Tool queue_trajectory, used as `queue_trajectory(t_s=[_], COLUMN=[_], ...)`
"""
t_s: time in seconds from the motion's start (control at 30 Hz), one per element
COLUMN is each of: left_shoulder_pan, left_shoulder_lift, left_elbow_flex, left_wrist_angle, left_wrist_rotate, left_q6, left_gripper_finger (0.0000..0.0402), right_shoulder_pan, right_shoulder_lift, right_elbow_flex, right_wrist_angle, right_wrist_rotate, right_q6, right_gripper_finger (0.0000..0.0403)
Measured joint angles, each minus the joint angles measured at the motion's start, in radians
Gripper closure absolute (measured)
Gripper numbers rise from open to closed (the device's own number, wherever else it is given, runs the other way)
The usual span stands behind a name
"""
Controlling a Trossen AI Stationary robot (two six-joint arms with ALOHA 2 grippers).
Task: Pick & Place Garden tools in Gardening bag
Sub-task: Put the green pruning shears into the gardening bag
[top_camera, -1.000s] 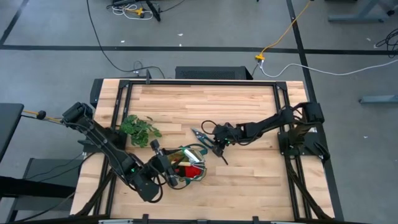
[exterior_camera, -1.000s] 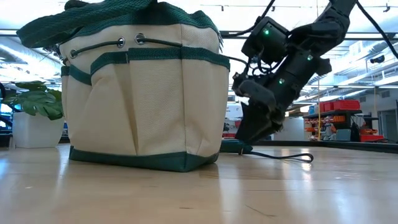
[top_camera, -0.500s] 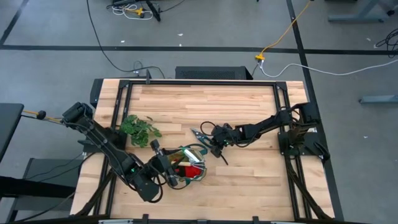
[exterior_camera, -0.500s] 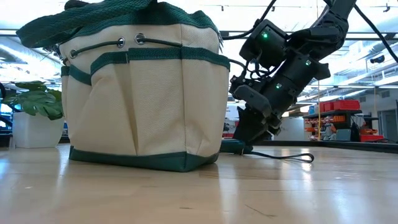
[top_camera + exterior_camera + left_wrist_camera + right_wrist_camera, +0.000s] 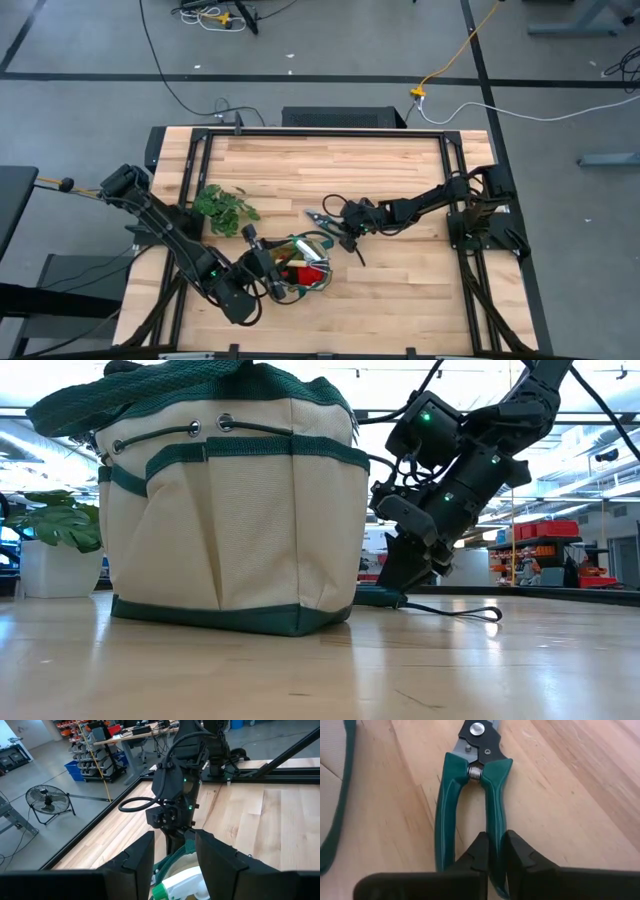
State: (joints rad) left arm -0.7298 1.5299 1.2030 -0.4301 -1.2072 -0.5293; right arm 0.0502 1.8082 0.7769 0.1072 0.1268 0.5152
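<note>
The pruning shears (image 5: 470,795), green-handled with their blades closed, lie flat on the table (image 5: 400,165) just right of the gardening bag (image 5: 300,262). My right gripper (image 5: 495,851) reaches in from the table's right (image 5: 345,232) and is shut on one of the shears' handles. The beige bag with green trim (image 5: 230,510) stands upright near the front edge, with a red glove (image 5: 312,273) and a white spray trigger (image 5: 185,887) inside. My left gripper (image 5: 175,852) hovers open at the bag's left rim (image 5: 265,262). My left gripper has the bag's green rim (image 5: 175,860) between its spread fingers; I cannot tell whether they touch it. My right gripper pinches one handle of the shears (image 5: 496,827) between its two fingers, near the handle's free end. The fingers slant down from the table's right. The shears lie flat on the table.
A leafy green plant in a white pot stands left of the bag, toward the far side. A thin dark cord loop (image 5: 470,612) trails from the shears on the table. Bare wood stretches over the far half and the right of the table.
My right gripper's fingers have drawn together onto the shears' handle. The shears stay flat on the table.
</note>
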Motion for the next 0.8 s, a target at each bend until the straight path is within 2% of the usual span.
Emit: queue_trajectory(t_s=[0.2, 0.43, 0.63, 0.8], left_shoulder_pan=[0.000, 0.000, 0.000, 0.000], left_shoulder_lift=[0.000, 0.001, 0.001, 0.001], left_elbow_flex=[0.000, 0.000, 0.000, 0.000], left_wrist_angle=[0.001, 0.006, 0.007, 0.007], left_wrist_rotate=[0.000, 0.000, 0.000, 0.000], left_q6=[0.001, 0.002, 0.002, 0.002], left_gripper_finger=[0.0250, 0.0250, 0.0250, 0.0250], right_shoulder_pan=[-0.001, -0.002, -0.001, 0.002], right_shoulder_lift=[-0.063, -0.174, -0.252, -0.342], right_elbow_flex=[-0.006, -0.006, -0.006, -0.006], right_wrist_angle=[-0.062, -0.210, -0.224, -0.276], right_wrist_rotate=[0.011, 0.117, 0.126, 0.176], right_q6=[-0.003, 0.000, -0.004, -0.010], right_gripper_finger=[0.0379, 0.0381, 0.0381, 0.0382])
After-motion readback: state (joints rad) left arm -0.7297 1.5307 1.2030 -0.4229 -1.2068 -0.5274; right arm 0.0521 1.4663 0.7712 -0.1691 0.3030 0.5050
